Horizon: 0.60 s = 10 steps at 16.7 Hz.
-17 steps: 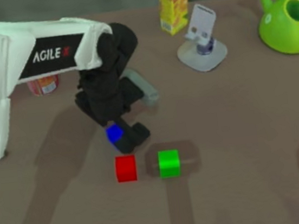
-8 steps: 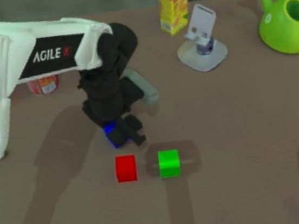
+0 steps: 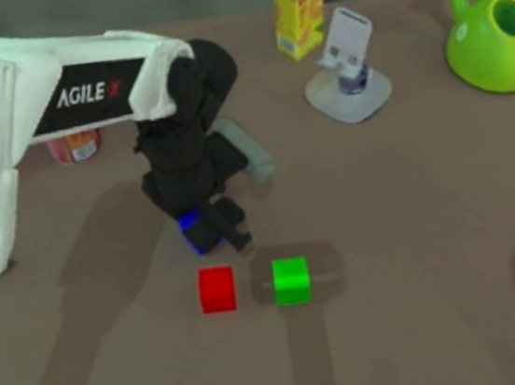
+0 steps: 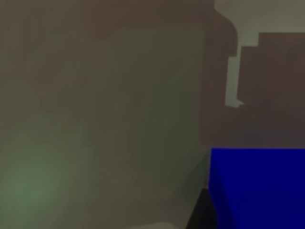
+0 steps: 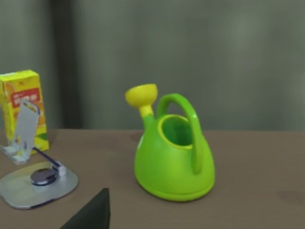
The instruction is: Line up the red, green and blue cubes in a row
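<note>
The red cube (image 3: 217, 289) and the green cube (image 3: 291, 279) lie side by side on the table, a small gap between them. Just behind the red cube, my left gripper (image 3: 209, 228) points down and is shut on the blue cube (image 3: 188, 223), which shows only as a sliver between the black fingers (image 3: 231, 224). In the left wrist view the blue cube (image 4: 257, 188) fills the near corner beside one dark finger (image 4: 202, 214). My right arm is out of the top view, parked off to the right.
At the back stand a yellow juice box (image 3: 301, 7), a phone stand (image 3: 348, 76) and a lime-green watering can (image 3: 493, 27). A soda can (image 3: 73, 146) is partly hidden by the left arm.
My left gripper's fingers have drawn in around the blue cube and now cover most of it. The red and green cubes have not moved.
</note>
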{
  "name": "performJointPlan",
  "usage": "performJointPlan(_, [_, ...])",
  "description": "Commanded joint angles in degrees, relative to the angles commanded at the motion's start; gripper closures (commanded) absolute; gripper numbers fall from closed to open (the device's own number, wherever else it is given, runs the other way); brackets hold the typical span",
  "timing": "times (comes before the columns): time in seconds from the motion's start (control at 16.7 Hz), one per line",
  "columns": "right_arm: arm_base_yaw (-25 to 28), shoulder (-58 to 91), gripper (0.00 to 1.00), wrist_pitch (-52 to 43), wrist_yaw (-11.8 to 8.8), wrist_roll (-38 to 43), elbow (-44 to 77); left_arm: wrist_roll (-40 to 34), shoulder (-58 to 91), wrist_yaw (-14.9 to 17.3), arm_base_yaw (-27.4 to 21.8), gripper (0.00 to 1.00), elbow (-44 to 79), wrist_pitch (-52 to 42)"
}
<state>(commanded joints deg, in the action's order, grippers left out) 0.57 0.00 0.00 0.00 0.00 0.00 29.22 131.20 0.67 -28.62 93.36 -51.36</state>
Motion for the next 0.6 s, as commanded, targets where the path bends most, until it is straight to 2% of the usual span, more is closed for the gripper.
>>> performJointPlan(0.6, [0.00, 0.00, 0.00, 0.00, 0.00, 0.00, 0.00, -0.12, -4.90, -0.05, 1.08, 1.00, 8.38, -13.28])
